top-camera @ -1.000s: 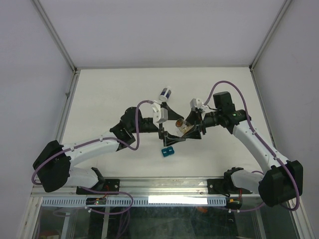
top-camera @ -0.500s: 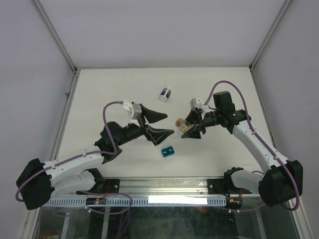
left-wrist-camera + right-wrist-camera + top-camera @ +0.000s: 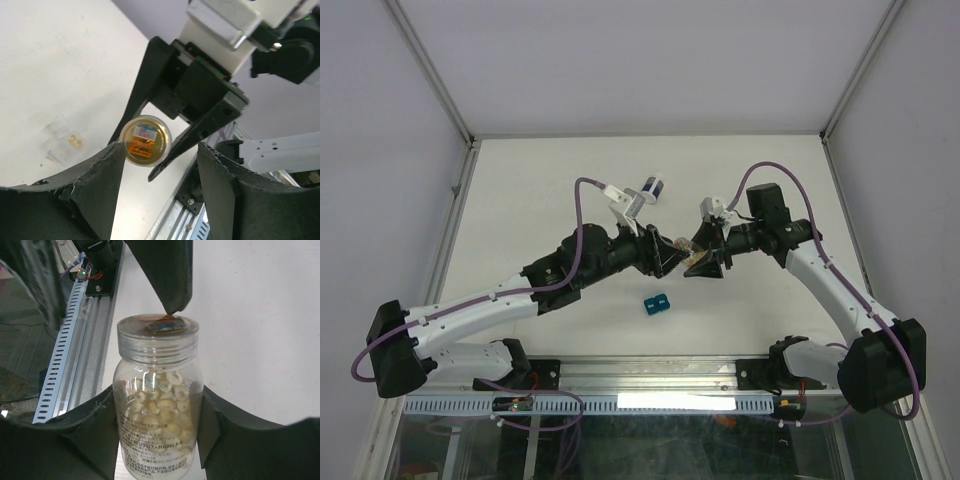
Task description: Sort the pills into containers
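Note:
My right gripper is shut on a clear bottle of pale yellow pills, held above the table with its cap on. From above, the bottle shows as an orange blob in the right gripper. My left gripper faces the bottle's cap end with its jaws apart. One left fingertip rests at the cap's top. Two tiny clear containers lie on the table below, one with a small orange piece in it.
A white jar with a dark-blue band lies at the back of the white table. A small teal block sits near the front edge. The metal rail runs along the near side, and both arms meet mid-table.
The left arm drew back to the left, then swung in again to the bottle's cap, its jaws narrowing. The right arm and the bottle stayed still.

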